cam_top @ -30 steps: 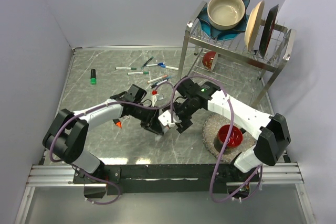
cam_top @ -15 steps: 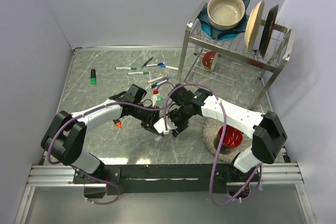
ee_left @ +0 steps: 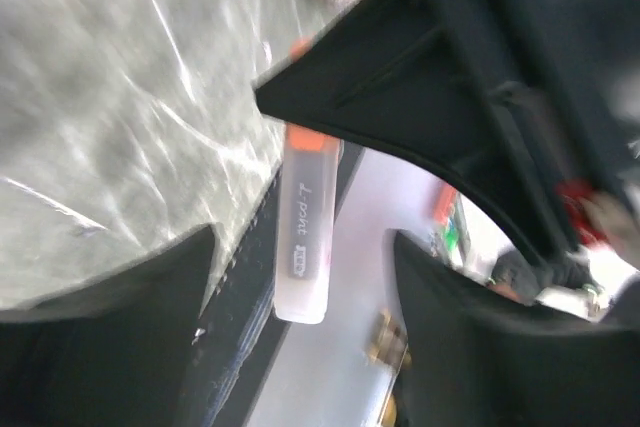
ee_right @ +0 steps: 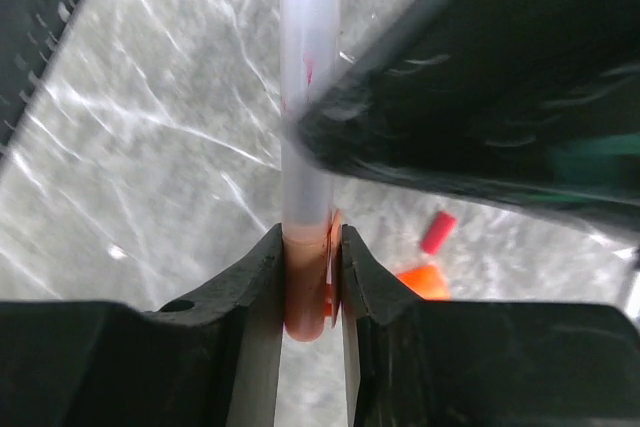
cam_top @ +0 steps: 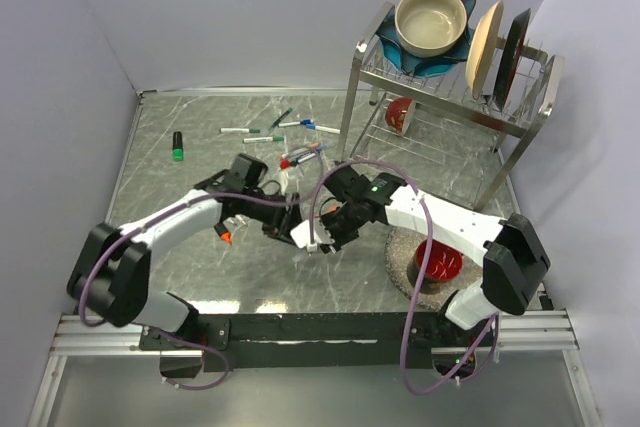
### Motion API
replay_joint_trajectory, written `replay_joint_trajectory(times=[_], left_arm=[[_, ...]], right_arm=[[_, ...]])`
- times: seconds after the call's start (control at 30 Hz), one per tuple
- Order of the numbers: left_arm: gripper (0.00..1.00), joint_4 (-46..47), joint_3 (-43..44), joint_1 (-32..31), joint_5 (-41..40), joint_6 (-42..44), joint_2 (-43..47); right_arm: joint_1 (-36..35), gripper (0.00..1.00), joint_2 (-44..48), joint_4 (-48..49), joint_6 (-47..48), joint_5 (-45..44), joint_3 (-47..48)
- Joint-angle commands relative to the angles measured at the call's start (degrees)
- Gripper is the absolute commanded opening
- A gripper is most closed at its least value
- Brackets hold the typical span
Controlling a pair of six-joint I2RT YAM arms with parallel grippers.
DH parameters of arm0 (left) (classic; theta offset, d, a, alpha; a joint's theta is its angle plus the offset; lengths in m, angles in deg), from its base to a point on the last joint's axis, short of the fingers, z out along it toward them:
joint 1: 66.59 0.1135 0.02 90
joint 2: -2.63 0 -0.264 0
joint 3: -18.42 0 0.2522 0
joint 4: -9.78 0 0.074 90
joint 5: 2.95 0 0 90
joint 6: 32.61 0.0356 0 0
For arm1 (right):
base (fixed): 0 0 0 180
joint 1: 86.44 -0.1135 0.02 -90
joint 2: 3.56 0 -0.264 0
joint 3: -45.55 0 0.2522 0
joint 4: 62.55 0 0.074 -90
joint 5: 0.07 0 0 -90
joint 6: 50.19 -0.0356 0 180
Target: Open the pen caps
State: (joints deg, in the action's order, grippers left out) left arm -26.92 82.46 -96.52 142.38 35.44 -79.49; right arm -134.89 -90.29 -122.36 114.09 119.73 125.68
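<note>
Here the grey marbled table (cam_top: 170, 207) carries a stubby black-and-green marker (cam_top: 177, 146) alone at the far left. Nearer the middle, a black-and-orange marker (cam_top: 226, 237) lies on the stone just beside the left arm. The left gripper (ee_left: 303, 247) sits at the centre of the table with its jaws spread. A white barrel (ee_left: 303, 237) passes between its fingers without touching either one. The right gripper (ee_right: 305, 247) meets it from the other side, pinching the orange cap (ee_right: 305, 297) on the barrel's end tight between both pads. Its wrist view also shows a red cap (ee_right: 436, 232) lying on the table beyond. Farther back, several thin markers (cam_top: 262, 139) are scattered. At the right stands a metal dish rack (cam_top: 450, 97) with a bowl (cam_top: 431, 19) on top. A red bowl (cam_top: 438, 259) rests on a round mat near the right arm.
</note>
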Motion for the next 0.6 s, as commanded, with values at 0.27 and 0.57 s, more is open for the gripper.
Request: replay_joint_trajectory(times=[0.27, 0.57], left_arm=[[0.96, 31.00, -8.60, 8.22, -13.58, -19.08, 19.28], [0.99, 58.52, -15.30, 7.96, -15.77, -30.16, 24.21]], right_arm=[[14.07, 0.00, 3.52, 24.81, -54.99, 36.00, -3.52], [15.22, 0.00, 0.44, 76.02, -108.25, 43.41, -15.65]])
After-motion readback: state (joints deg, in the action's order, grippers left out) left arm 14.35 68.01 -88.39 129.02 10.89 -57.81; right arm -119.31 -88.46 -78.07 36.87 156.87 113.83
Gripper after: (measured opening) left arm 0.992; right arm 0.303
